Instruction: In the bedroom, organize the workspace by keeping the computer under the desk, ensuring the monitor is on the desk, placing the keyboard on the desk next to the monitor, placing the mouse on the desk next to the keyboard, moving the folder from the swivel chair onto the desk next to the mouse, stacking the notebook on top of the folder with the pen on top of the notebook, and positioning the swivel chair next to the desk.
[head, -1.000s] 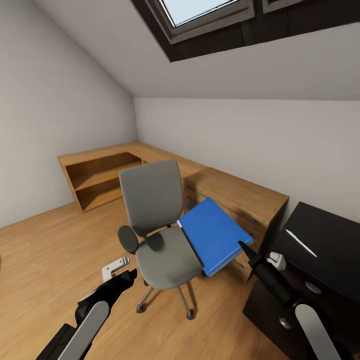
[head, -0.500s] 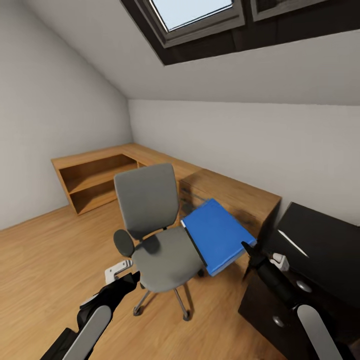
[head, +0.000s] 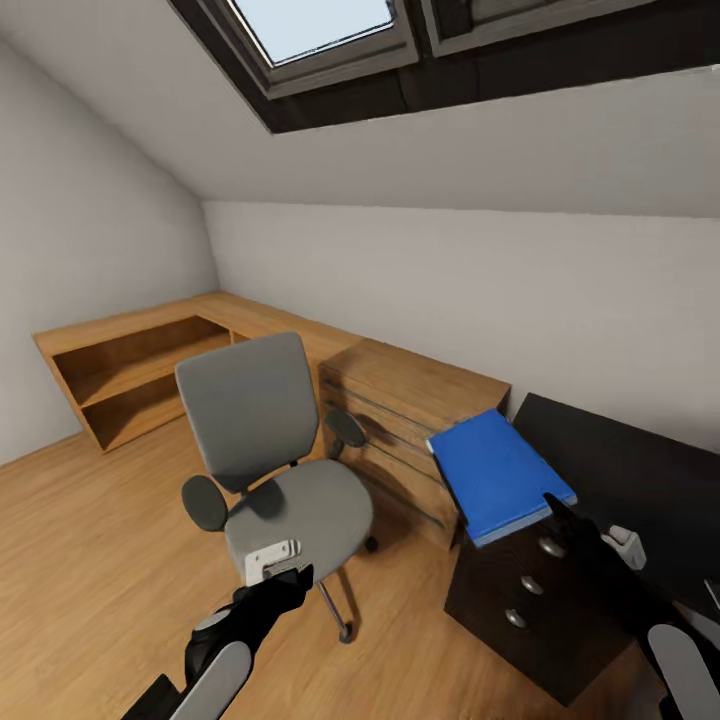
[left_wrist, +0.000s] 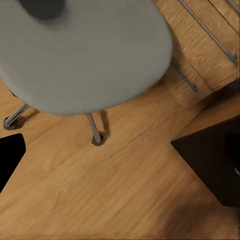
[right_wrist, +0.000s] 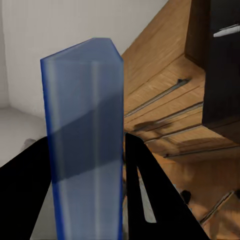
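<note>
Between right hand (right_wrist: 125, 200) fingers, flat blue folder (head: 497, 473)

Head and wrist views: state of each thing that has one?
folder: held in right gripper, lifted, over the desk's edge.
swivel chair: upright, seat bare, apart from desk.
desk drawers: closed.
dresser drawers: closed.
left gripper: state unclear, holding nothing.

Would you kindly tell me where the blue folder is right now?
In the head view, the folder is right of centre, held by the right gripper above the desk corner, beside the wooden dresser.
</note>
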